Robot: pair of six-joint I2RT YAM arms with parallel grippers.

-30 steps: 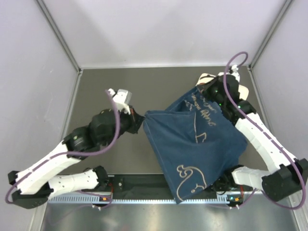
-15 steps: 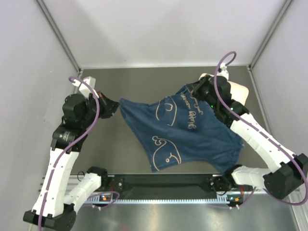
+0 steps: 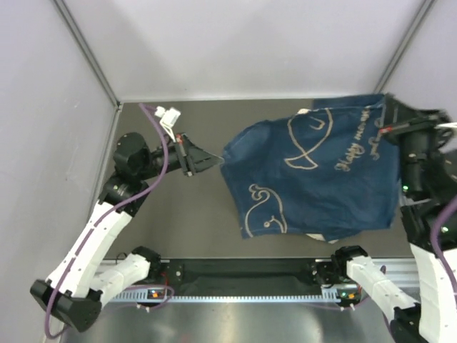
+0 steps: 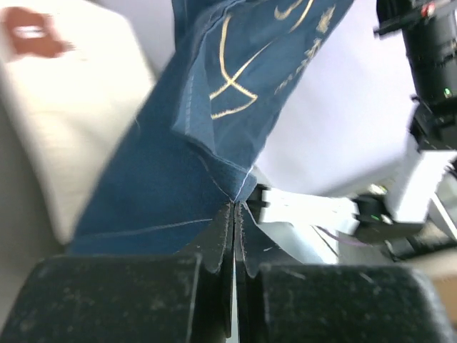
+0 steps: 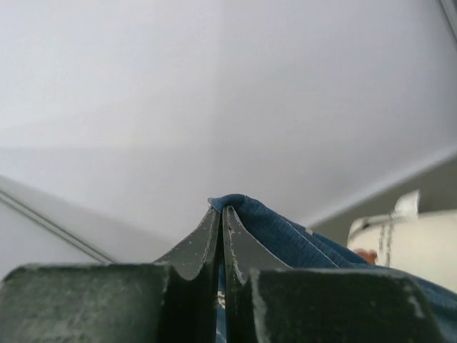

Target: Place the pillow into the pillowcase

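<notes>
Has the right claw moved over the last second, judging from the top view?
Yes. The right claw, shut on the pillowcase, swung rightward, from left of the right corner post's foot to just right of it.

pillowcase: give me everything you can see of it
The pillowcase is dark blue, denim-like cloth with white whale outlines and cursive script. It is held stretched between the arms. The left end effector is shut on a stitched corner, and the right end effector is shut on a folded edge at the far right. The cloth hangs creased over the pillow, which shows bare beside it. Whether any of the pillow is inside cannot be told.
</notes>
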